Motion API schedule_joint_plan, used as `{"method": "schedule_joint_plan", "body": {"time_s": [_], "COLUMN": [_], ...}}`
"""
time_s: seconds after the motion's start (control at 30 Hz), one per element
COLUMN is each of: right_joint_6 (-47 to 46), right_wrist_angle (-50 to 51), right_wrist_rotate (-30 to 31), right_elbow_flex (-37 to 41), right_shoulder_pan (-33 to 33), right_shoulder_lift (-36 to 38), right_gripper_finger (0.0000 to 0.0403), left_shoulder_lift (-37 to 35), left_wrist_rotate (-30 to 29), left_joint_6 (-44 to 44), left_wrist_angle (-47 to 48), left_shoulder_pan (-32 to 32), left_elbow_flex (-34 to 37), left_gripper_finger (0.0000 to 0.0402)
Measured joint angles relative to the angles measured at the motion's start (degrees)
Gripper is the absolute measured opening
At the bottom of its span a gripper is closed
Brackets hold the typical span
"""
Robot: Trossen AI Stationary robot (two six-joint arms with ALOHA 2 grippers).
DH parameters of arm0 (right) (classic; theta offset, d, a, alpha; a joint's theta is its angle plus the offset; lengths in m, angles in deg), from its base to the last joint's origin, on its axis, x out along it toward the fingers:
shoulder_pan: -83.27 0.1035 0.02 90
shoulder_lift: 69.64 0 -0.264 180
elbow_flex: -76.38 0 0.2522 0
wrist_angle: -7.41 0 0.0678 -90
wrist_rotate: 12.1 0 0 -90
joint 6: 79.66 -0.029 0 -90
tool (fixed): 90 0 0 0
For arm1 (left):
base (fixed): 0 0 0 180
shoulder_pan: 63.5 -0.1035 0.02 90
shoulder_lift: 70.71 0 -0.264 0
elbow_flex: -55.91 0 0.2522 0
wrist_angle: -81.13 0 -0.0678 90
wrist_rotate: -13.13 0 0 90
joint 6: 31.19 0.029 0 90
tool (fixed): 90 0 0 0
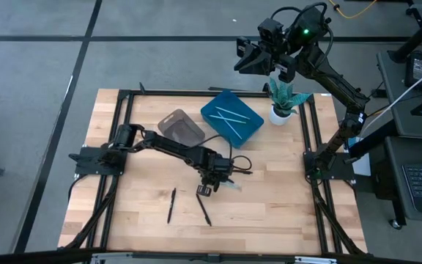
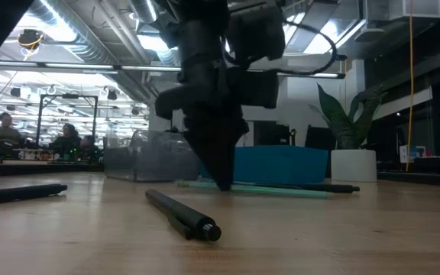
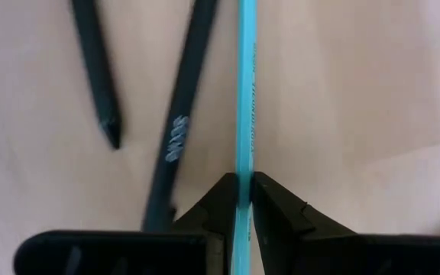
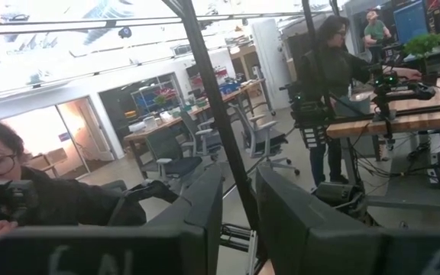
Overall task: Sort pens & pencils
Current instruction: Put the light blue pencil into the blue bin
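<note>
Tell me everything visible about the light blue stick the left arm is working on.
The light blue stick is thin, straight and smooth, with faint print along its side. It lies flat on the wooden table, near the middle. The left end effector is shut on it, one dark finger on each side. A black stick lies close beside it, angled slightly; whether they touch cannot be told. From the low view it lies level on the wood.

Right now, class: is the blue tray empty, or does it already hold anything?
Not empty. The high view shows three light blue sticks lying crossed inside the blue tray; no black ones are visible in it.
</note>
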Motion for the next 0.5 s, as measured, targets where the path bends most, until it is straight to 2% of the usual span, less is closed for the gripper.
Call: {"method": "schedule_joint_plan", "body": {"time_s": [0.5], "right_joint_6": [-1.4], "right_wrist_angle": [0.0], "right_wrist_rotate": [0.0], "right_elbow_flex": [0.0], "right_shoulder_pan": [0.0], "right_shoulder_lift": [0.0], "right_gripper_finger": [0.0083], "left_shoulder_lift": [-0.1], "left_wrist_rotate": [-1.0], "left_joint_6": [-2.0], "left_wrist_angle": [4.3], "left_shoulder_pan": [1.6], "left_elbow_flex": [-1.7], "left_gripper_finger": [0.0039]}}
